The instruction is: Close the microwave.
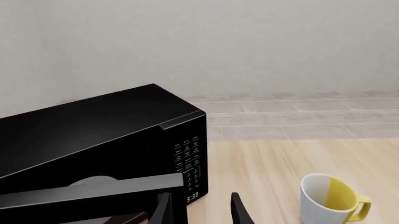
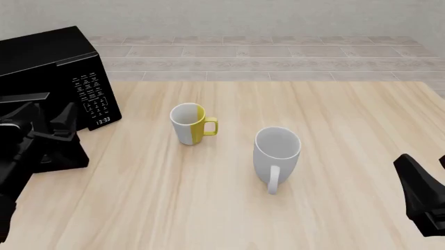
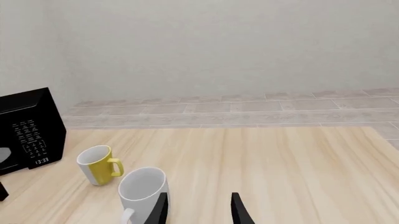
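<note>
microwave (image 2: 49, 62) door ajar, left claw (image 2: 52, 122) beside

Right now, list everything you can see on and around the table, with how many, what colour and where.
microwave: one, glossy black with white keypad print and a clock display, far left of the table; its door stands open toward the near side.
yellow and white mug: one, upright, centre-left, handle pointing right, just right of the microwave.
white mug: one, upright, near the middle, handle toward the near edge.
table: one, light wood, under everything.
tiled floor: pale beige strip beyond the far edge, with a plain wall behind it.
left gripper: one, black, open, beside the open door at the microwave's front.
right gripper: one, black, open, over the near right part of the table, holding nothing.
</note>
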Available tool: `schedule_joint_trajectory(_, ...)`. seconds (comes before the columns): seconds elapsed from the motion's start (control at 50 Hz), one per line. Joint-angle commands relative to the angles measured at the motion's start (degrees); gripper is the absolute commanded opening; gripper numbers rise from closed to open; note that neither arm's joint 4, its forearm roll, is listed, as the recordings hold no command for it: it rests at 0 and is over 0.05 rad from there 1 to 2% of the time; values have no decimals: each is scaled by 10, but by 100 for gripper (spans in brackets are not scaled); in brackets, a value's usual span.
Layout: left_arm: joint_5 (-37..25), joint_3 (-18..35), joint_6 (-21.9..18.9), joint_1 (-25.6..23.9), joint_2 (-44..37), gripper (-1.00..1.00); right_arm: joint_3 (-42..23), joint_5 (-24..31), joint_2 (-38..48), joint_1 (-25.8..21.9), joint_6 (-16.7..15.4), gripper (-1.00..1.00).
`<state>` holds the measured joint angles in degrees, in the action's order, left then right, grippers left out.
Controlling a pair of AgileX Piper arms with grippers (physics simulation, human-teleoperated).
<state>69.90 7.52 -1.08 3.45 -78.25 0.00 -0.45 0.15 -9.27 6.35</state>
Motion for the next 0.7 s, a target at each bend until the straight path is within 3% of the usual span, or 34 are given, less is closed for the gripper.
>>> schedule_joint_trajectory(0.02, -83, -15, 2, -1, -57, 100, 0, 0, 0, -2, -1, 100)
schedule_joint_trajectory(0.7, -78, 20, -1, 0, -112, 100, 0, 1, 3, -6, -2, 100)
